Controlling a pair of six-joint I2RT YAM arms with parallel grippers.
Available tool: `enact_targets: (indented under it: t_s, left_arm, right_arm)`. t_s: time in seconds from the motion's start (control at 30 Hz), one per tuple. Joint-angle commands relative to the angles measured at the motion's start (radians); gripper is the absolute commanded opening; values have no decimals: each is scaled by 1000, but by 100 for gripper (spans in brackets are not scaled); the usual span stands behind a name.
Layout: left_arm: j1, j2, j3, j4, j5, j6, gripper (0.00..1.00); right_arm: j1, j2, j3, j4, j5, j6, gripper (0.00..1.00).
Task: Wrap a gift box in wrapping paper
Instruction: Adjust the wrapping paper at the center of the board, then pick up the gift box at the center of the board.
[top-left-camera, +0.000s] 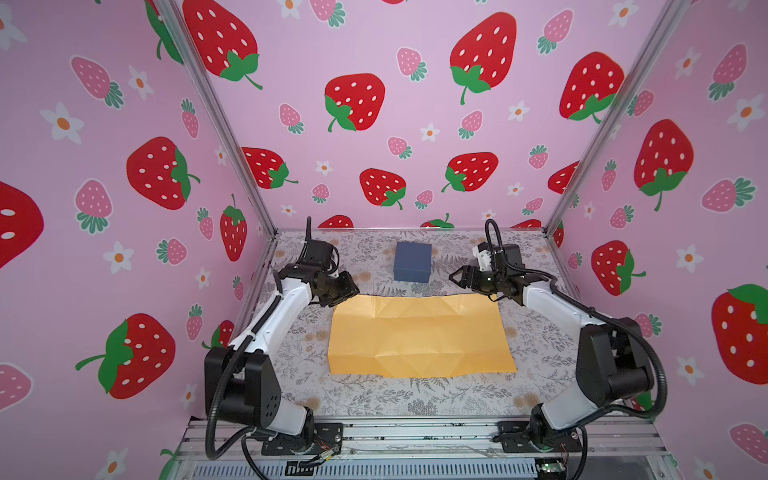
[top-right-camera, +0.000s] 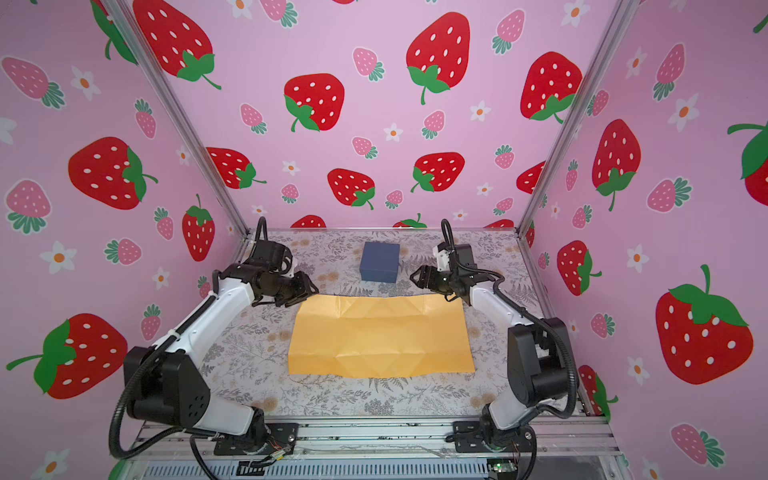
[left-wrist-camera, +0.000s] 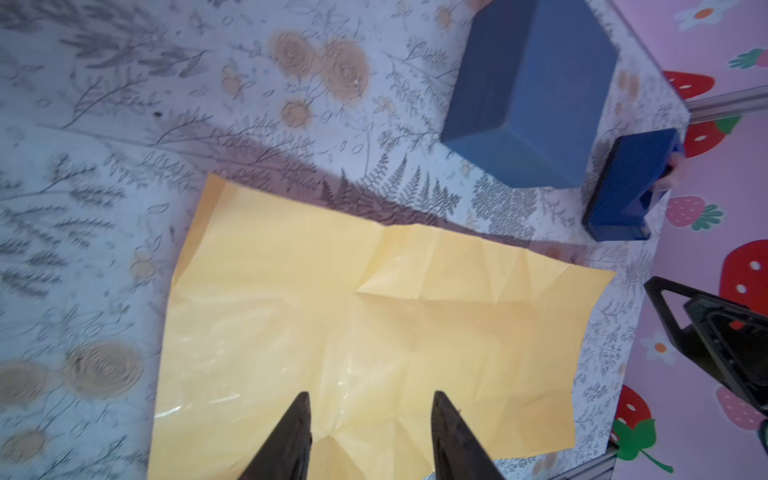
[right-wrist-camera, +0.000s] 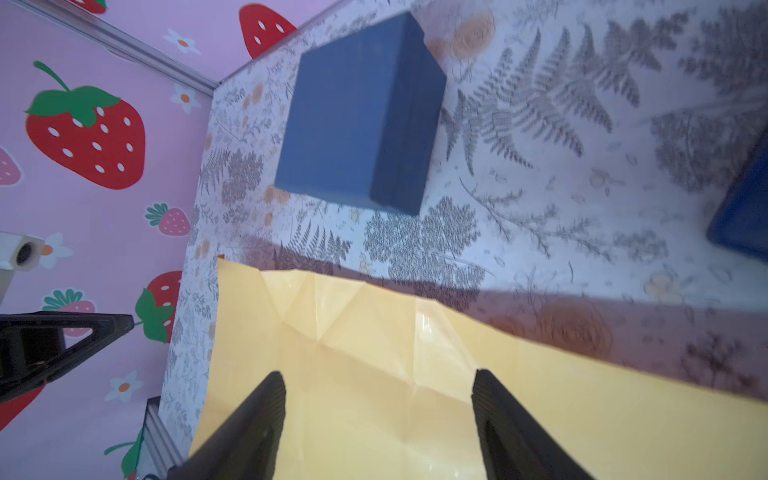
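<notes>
Wrist views — both jaws stand apart, empty, over the wrapping paper (left-wrist-camera: 374, 311); gift box (left-wrist-camera: 528, 91) beside.

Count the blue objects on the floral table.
2. The matte navy cardboard gift box sits beyond the yellow-orange wrapping paper; a brighter blue tape dispenser stands beside it, hidden in both top views.

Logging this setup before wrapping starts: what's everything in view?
wrapping paper: one, yellow-orange, creased, flat at table centre
gift box: one, dark navy, behind the wrapping paper, apart from it
tape dispenser: one, bright blue, beside the gift box
table: one, grey floral cover
walls: three, pink strawberry print, around the table
left gripper: one, black, open, at the paper's far left corner
right gripper: one, black, open, at its far right corner
</notes>
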Motion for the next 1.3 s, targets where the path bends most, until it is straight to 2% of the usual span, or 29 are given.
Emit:
enact_targets:
  t_s: [0.0,0.1,0.23,0.37,0.53,0.7,0.8,0.9,1.0,1.13,1.27]
  left_arm:
    - [-35,125,155,45,75,34,57]
    - [-53,261,291,76,122,36,61]
    - [-77,447,488,92,169,37,72]
    - [-95,618,687,78,105,49,81]
    - [-96,856,1007,-16,123,59,80]
    - [-96,1009,1192,-89,131,55,77]
    - [-92,1046,1191,-81,143,47,78]
    - [-90,1072,1176,-68,181,28,74]
    - [-84,1077,1135,-62,186,15,62]
    - [-55,1034,1001,25,219,-29,49]
    - [-15,1001,879,142,303,-87,43]
  right_arm:
    - [-5,112,112,44,-25,24,78]
    - [-8,227,223,46,-43,24,79]
    - [-10,386,361,40,-104,38,81]
    - [-10,503,462,48,-135,58,87]
    - [-11,606,558,57,-184,77,89]
    - [-11,667,596,83,-229,102,90]
    - [-11,695,621,84,-249,107,91]
    - [-11,714,632,91,-271,116,91]
    - [-11,717,628,106,-277,131,92]
    - [-8,723,624,112,-280,134,92]
    - [-2,733,620,118,-293,137,93]
